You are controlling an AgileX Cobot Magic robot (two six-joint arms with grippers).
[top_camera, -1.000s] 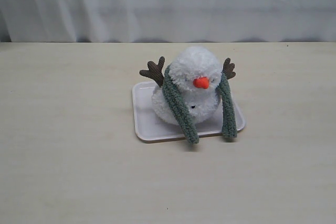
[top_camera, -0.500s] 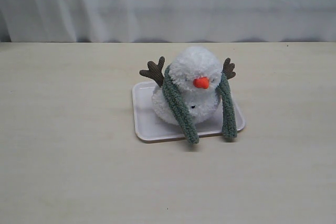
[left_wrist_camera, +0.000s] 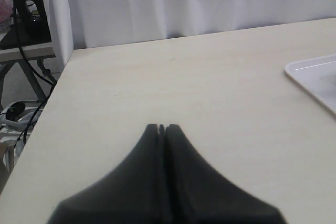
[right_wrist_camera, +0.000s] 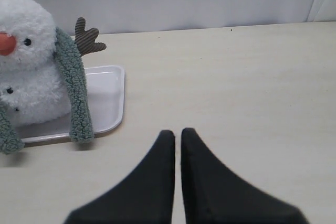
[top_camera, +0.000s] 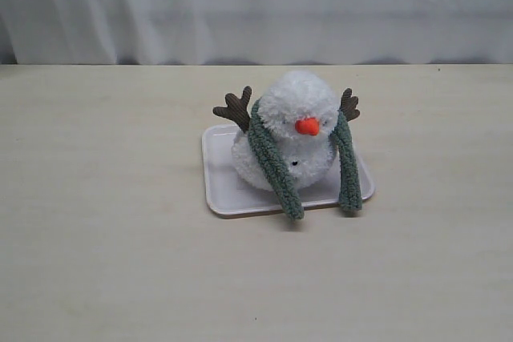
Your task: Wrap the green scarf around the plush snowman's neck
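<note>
Nearly done: scarf draped over the snowman, ends not crossed.

Off to the left, the left claw (left_wrist_camera: 161,128) is pressed closed on nothing above bare tabletop (top_camera: 104,198), with only a corner of the tray (left_wrist_camera: 317,77) in its view. At centre the snowman (top_camera: 296,110) sits upright on the tray. The scarf (top_camera: 268,158) passes behind the neck (top_camera: 295,142), with one end hanging down the left of the body past the tray's front edge and the other down the right side likewise. The two ends lie apart and do not cross in front. To the right, the right claw (right_wrist_camera: 177,134) shows only a thin slit between its tips, holds nothing, and sits well apart from the toy. By my reading the draping is done. What may remain is crossing the ends over the front of the neck, if a full wrap is wanted.
</note>
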